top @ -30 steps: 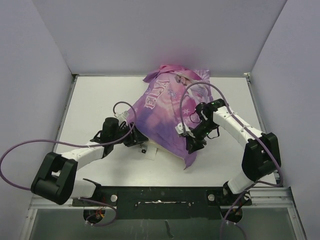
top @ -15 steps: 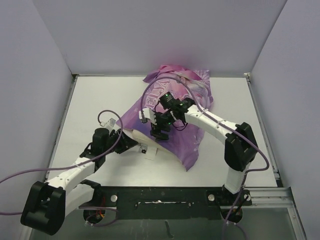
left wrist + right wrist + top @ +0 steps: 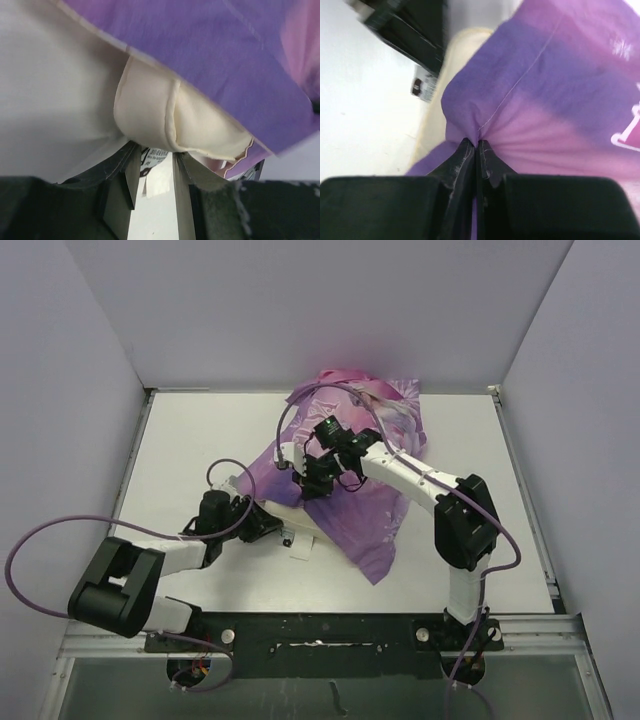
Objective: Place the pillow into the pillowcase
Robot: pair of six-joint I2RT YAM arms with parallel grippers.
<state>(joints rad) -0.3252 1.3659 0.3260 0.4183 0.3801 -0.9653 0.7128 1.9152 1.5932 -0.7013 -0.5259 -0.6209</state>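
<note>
The pillowcase (image 3: 365, 510) lies mid-bench (image 3: 190, 440) toward 12 o'clock, with the right arm (image 3: 410, 475) crossing over it. Only a strip of the pillow (image 3: 165, 115) pokes out, at 7 o'clock. The wrist views alone show the right pincer (image 3: 476, 145) clamped on a fabric fold, and the left pincer (image 3: 156, 162) narrow around the tag (image 3: 159, 182) — whether it grips the tag is unclear. 1 second ago the right pincer sat at 4 o'clock.

text: none legible | tag (image 3: 156, 159): print too small | pillowcase (image 3: 560, 100): lettering cropped
</note>
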